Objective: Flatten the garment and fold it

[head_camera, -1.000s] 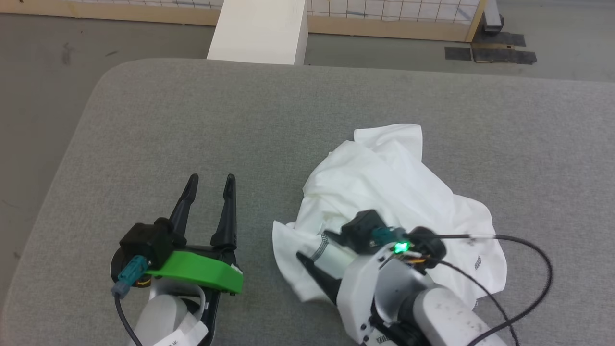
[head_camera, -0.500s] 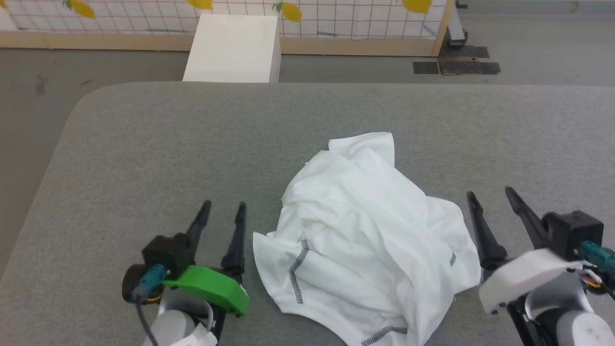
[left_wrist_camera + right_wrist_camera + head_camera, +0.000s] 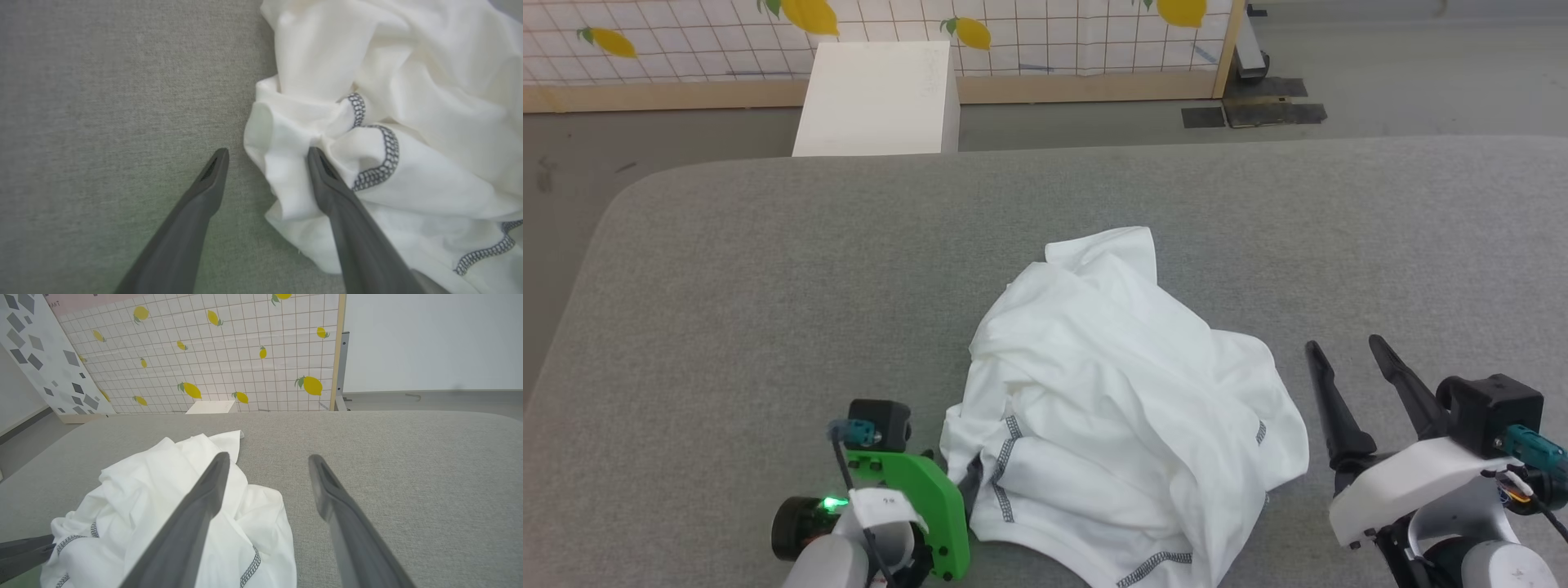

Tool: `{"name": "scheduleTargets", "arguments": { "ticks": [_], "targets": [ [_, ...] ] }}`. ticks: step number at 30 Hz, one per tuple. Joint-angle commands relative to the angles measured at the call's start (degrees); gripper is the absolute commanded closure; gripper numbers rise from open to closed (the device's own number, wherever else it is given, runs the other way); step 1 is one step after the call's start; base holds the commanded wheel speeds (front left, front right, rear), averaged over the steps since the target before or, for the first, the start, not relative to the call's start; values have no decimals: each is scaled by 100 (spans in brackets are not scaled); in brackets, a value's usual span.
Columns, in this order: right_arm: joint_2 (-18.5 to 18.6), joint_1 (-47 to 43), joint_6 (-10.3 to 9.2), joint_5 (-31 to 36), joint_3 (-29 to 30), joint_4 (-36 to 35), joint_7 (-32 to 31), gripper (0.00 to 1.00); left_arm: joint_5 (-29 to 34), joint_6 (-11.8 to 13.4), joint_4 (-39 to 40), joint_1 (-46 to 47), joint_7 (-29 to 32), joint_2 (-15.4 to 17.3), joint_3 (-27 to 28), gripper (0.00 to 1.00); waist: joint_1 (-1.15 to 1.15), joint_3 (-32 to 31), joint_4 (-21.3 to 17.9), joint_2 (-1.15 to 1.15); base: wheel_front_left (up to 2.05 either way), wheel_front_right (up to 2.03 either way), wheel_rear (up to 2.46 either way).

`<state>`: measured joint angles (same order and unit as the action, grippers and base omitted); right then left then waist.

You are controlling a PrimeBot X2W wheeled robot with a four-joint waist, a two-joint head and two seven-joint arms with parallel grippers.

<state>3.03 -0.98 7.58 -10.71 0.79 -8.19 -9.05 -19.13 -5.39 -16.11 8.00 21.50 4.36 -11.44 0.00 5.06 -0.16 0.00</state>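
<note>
While it lies crumpled in a heap on the near half of the counter [image 3: 768, 286], the white shirt [image 3: 1111, 384] shows dark stitched hems along its near-left folds. The left arm [image 3: 907, 498] points down at that edge, jaws open, one finger [image 3: 347, 212] on the cloth, the other on bare counter. The right arm [image 3: 1413, 482] hangs just right of the shirt, jaws open and holding nothing.

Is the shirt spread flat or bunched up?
Bunched up: the garment lies in a crumpled heap, with deep creases and curled-over hems.
</note>
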Motion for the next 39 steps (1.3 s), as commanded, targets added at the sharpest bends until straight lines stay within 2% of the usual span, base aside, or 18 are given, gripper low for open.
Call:
{"name": "scheduleTargets", "arguments": {
  "ticks": [1,2,3,4,5,10,14,17,19,21,23,24,25,28,34,39],
  "targets": [
    [-14,8,-9,-35,-25,7,37,0,-76,17,18,87,129,-6,-34,0,0,15,-22,0,0,0,0],
    [-14,8,-9,-37,-38,9,38,0,-140,7,31,97,262,-15,-61,0,0,21,-34,0,0,0,0],
    [-14,10,-9,-39,-53,14,40,0,-201,-9,59,110,385,-22,-102,14,0,25,-47,0,0,0,0],
    [-14,10,-9,-44,-67,20,42,0,-239,-24,95,119,458,-24,-137,64,0,26,-58,0,0,0,0],
    [-14,8,-9,-48,-82,27,43,0,-272,-34,135,121,481,-24,-152,100,0,28,-65,0,0,0,0],
    [-14,7,-9,-82,-96,28,49,0,-366,-25,257,106,297,-16,-90,100,0,41,-38,0,0,0,0],
    [-14,19,-9,-73,-122,-11,29,0,-127,408,420,246,-638,39,308,100,0,60,32,0,0,0,0],
    [-15,40,-9,-73,-150,-37,10,0,114,909,430,387,-1578,97,740,100,0,80,103,0,0,0,0],
    [-15,56,-9,-69,-181,-35,-9,0,192,1133,340,393,-1886,144,928,100,0,85,139,0,0,0,0],
    [-15,62,-9,-68,-204,-52,-31,0,154,1246,212,341,-1989,154,1060,100,0,93,183,0,0,0,0],
    [-15,73,-9,-61,-236,-78,-55,0,-11,1209,112,262,-1966,120,1119,100,0,108,236,0,0,0,0],
    [-15,85,-9,-55,-262,-88,-65,0,-88,1146,78,215,-1933,106,1108,25,0,113,258,0,0,0,0],
    [-15,101,-9,-47,-309,-99,-85,0,-175,1074,53,152,-1917,89,1098,0,0,119,286,0,0,0,0],
    [-15,161,-9,-23,-463,-120,-140,0,-352,910,91,-15,-2088,53,1107,0,0,140,363,0,0,0,0],
    [-15,323,-9,1,-995,-91,-355,0,-223,766,436,-228,-3386,39,1202,0,0,189,566,0,0,0,0],
    [-15,488,-9,-81,-1364,-12,-494,0,-58,406,608,-198,-3627,-17,955,0,0,225,798,0,0,0,0]
  ]
}}
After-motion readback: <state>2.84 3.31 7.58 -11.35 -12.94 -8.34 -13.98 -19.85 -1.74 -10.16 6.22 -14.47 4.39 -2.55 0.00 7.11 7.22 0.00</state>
